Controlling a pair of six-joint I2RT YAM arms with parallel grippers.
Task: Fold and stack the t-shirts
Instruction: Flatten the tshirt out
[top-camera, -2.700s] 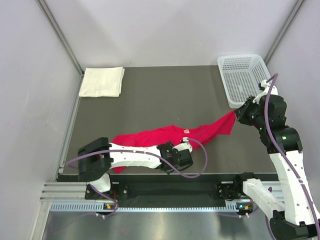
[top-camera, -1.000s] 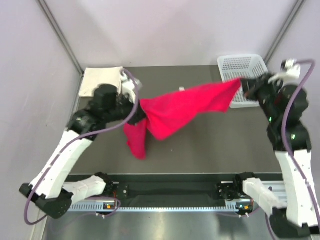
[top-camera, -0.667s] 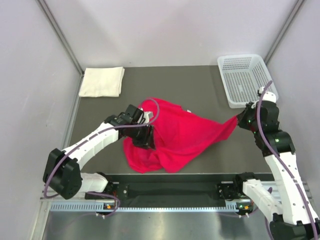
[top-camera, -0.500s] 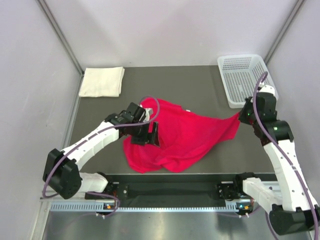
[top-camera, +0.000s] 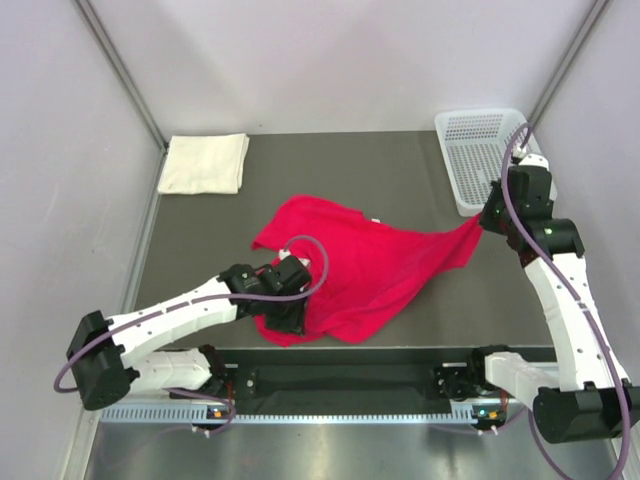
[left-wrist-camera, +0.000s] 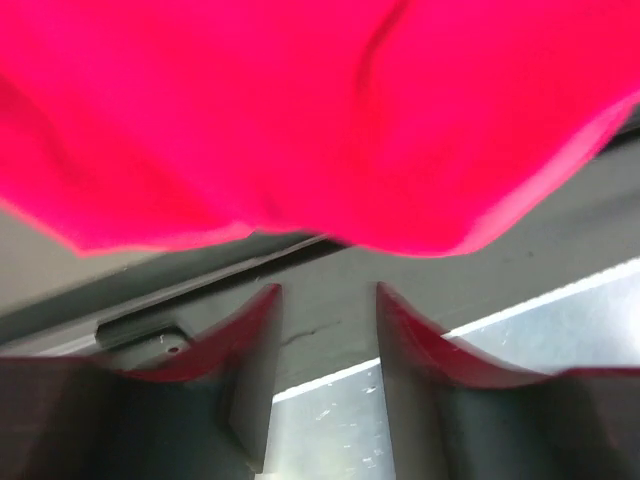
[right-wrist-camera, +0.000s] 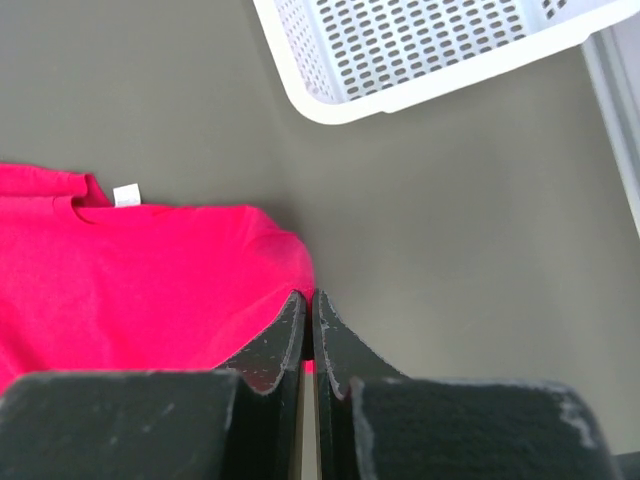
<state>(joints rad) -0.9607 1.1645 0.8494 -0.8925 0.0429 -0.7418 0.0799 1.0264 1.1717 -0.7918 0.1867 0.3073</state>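
Top external view: the red t-shirt (top-camera: 360, 270) lies loosely spread and rumpled on the middle of the worktop (top-camera: 400, 180). The cream-white t-shirt (top-camera: 205, 163) rests folded at the far left corner, well apart from it. The right claw (top-camera: 487, 222) is closed on the red shirt's right-hand corner, beside the white mesh basket (top-camera: 480, 150). This draws the corner up into a taut point. The left claw (top-camera: 290, 308) hovers at the shirt's near-left edge. In the left wrist view its fingers (left-wrist-camera: 255, 340) stand apart with nothing between them.

Handling, as judged: the cloth is light, limp and easily bunched, and will sag wherever it is unsupported. A corner or hem edge, pinched in a single layer, appears the best hold.

Not resolved: the left wrist view is blurred. Sleeves and hem cannot be told apart in the folds. How much cloth the right fingers (right-wrist-camera: 285, 340) trap is hidden. The collar label (right-wrist-camera: 126, 194) marks the neckline.
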